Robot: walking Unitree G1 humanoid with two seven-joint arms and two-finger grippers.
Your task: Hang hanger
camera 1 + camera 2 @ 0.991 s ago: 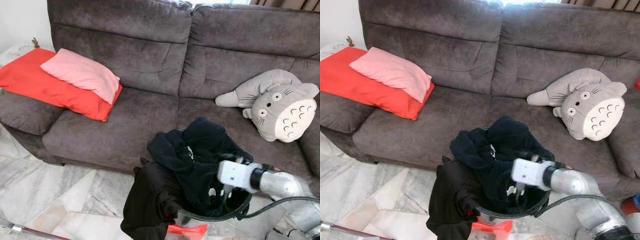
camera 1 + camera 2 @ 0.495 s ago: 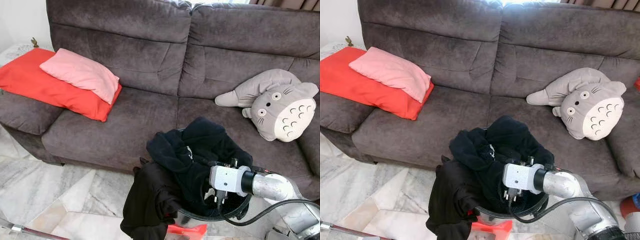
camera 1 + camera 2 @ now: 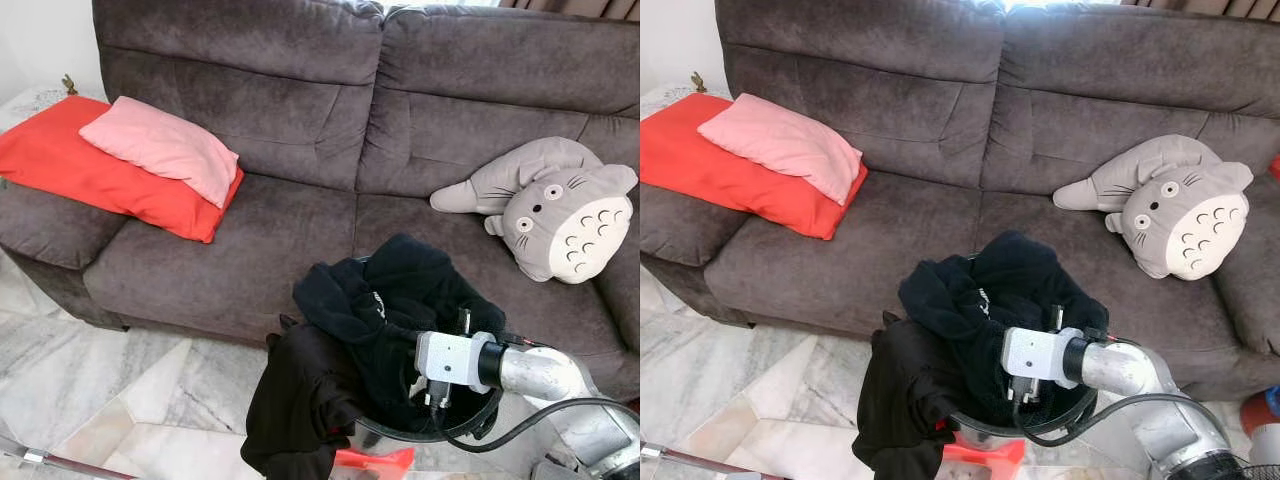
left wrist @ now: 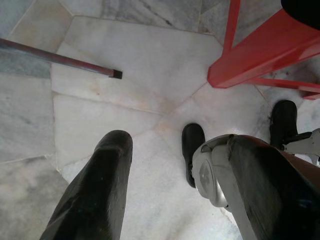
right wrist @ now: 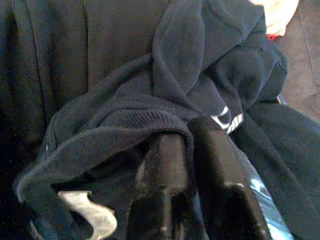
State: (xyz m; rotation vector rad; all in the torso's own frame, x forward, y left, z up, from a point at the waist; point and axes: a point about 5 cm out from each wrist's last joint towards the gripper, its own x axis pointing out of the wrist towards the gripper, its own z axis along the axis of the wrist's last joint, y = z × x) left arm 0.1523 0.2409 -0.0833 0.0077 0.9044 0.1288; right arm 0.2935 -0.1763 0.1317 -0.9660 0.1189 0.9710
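Note:
A heap of dark navy and black clothes (image 3: 385,300) fills a round black basket (image 3: 425,432) that stands on a red stool (image 3: 375,459) in front of the sofa. One black garment (image 3: 295,400) hangs over the basket's left rim toward the floor. My right gripper (image 3: 437,395) reaches into the basket from the right, its fingers buried in the fabric. In the right wrist view the right gripper (image 5: 187,132) is shut on a fold of the navy garment (image 5: 150,115). My left gripper (image 4: 165,170) hangs idle over the floor, open and holding nothing.
A dark grey sofa (image 3: 300,150) spans the back, with a pink pillow (image 3: 160,145) on a red cushion (image 3: 90,170) at its left and a grey plush toy (image 3: 560,205) at its right. Marble floor (image 3: 110,390) lies to the left; a metal bar (image 4: 60,59) rests on it.
My right arm has slid left in the basket, and its fingers have sunk into the navy clothes. The clothes and the stool have stayed put.

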